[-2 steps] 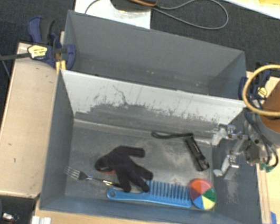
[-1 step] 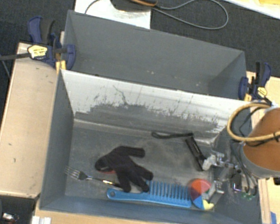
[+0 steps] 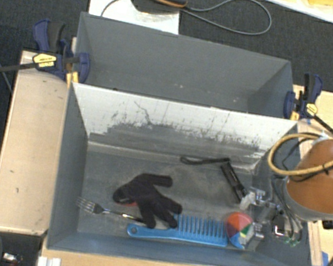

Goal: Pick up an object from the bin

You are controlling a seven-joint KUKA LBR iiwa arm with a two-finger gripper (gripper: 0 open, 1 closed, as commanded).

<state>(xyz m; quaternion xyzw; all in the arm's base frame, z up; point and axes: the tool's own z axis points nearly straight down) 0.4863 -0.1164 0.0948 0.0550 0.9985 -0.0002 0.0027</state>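
My gripper (image 3: pixel 258 210) sits low at the right end of the bin, close to the right wall. Just left of it, touching or nearly touching, lies a small red-orange ball with a green and blue patch (image 3: pixel 238 226). A blue comb (image 3: pixel 182 231) stretches along the front wall, its right end against that ball. Behind the gripper, a black flashlight with a wrist strap rests on the bin floor near the back slope.
A black glove (image 3: pixel 146 197) lies in the middle of the floor, with a metal fork (image 3: pixel 104 210) at its front left. The arm with its orange cover and cables hangs over the bin's right rim.
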